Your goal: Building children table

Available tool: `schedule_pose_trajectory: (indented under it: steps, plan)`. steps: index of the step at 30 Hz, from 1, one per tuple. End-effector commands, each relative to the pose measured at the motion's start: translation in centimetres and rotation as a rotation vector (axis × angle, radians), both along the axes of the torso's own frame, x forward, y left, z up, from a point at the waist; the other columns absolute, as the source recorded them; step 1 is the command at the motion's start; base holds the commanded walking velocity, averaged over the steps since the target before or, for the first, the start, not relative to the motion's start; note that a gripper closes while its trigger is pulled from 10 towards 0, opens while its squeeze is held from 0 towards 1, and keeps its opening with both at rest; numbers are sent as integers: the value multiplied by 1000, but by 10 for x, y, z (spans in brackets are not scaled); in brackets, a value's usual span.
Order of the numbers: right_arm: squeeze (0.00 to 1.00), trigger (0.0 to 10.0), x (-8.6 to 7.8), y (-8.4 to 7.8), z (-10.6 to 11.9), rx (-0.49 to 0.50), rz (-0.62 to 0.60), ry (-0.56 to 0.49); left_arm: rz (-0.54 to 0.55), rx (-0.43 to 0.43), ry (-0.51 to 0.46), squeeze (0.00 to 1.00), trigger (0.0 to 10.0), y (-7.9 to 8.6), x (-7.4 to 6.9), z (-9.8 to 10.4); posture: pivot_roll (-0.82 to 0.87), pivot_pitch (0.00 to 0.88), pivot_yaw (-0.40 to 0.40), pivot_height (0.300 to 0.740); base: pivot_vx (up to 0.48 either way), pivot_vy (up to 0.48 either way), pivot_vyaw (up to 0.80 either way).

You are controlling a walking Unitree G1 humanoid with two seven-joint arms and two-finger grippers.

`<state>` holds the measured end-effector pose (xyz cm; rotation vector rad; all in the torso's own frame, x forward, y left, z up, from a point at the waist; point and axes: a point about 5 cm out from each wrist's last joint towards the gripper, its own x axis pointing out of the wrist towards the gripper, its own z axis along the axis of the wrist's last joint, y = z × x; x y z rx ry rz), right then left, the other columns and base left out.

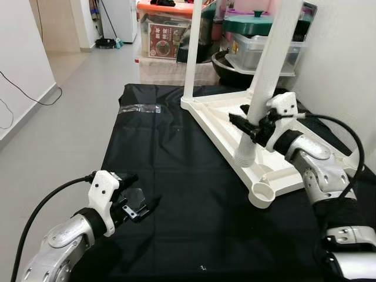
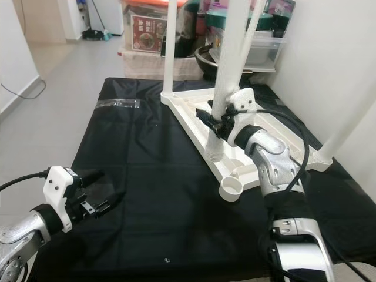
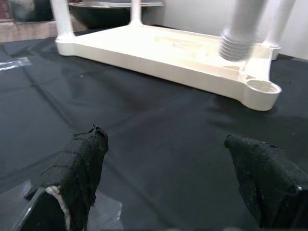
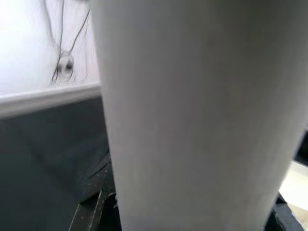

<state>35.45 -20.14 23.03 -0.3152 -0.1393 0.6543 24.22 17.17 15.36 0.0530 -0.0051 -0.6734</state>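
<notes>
1. Black sheet (image 1: pixel 176 176): spread flat over a table, taking up the centre and lower part of the head views; a strip of clear tape (image 1: pixel 139 108) lies on its upper left part.
2. Tabletop (image 1: pixel 223 120): white plastic, lying upside down on the sheet right of centre. One open round corner socket (image 1: pixel 262 194) sits at its near corner, lower right of centre. A fitted white leg (image 1: pixel 194 50) stands upright from the far corner, upper centre of the frame.
3. Loose table leg (image 1: pixel 267 64): white, slightly tilted, rising out of the top of the frame. Its ribbed, threaded lower end (image 1: pixel 246 154) hangs over the tabletop, beside the open socket and not in it. Whether it touches the tabletop cannot be told.
4. Storage boxes (image 1: pixel 170 35): clear and orange-lidded containers stacked against the far edge of the sheet, upper centre, with a dark bowl beside them.
5. Right gripper (image 1: pixel 249 125): right of centre in the head views, its black fingers clamped on the loose table leg just above the threaded end. In the right wrist view the leg's white shaft (image 4: pixel 192 115) stands close before the camera.
6. Left gripper (image 1: pixel 138 205): lower left of the frame, low over the sheet and well apart from the tabletop. Its two black fingers (image 3: pixel 77 168) are spread wide with nothing between them.
</notes>
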Motion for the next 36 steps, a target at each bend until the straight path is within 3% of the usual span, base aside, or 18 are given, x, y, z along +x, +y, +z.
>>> schedule_pose_trajectory:
  steps: [1, 3, 5, 7, 10, 14, 25, 33, 36]
  plan:
    - [0, 0, -4, 2, -1, -62, 37, -16, 2, 2, -2, 0, 10000, 0, -1, 1, 83, 0, -105, 740, 0, 0, 0]
    - [0, 0, -4, 2, -1, -62, 37, -16, 2, 2, -2, 0, 10000, 0, -1, 1, 83, 0, -105, 740, 0, 0, 0]
    - [0, 0, -12, 1, -10, -196, 94, -17, 7, -1, 0, 0, 10000, 0, -1, 1, 80, 0, -104, 740, 0, 0, 0]
    - [0, 0, -15, 1, -15, -242, 117, -11, 9, -2, 0, 0, 10000, 0, 0, 0, 80, 0, -107, 740, 0, 0, 0]
    - [0, 0, -15, 1, -15, -242, 117, -11, 9, -2, 0, 0, 10000, 0, 0, 0, 80, 0, -107, 740, 0, 0, 0]
    - [0, 0, -23, 1, -33, -398, 162, -6, 17, -4, 0, 0, 10000, 1, 0, 0, 81, 0, -109, 740, 0, 0, 0]
    - [0, 0, -30, 0, -53, -483, 193, 12, 29, -3, -2, 0, 10000, 2, 0, -1, 81, 0, -110, 740, 0, 0, 0]
    - [0, 0, -37, 13, -62, -418, 241, 20, 36, -5, -2, 0, 10000, 3, 0, -1, 81, 0, -111, 740, 0, 0, 0]
    - [0, 0, -39, 22, -63, -350, 240, 2, 37, -8, -2, 0, 10000, 3, 0, -1, 82, 0, -111, 740, 0, 0, 0]
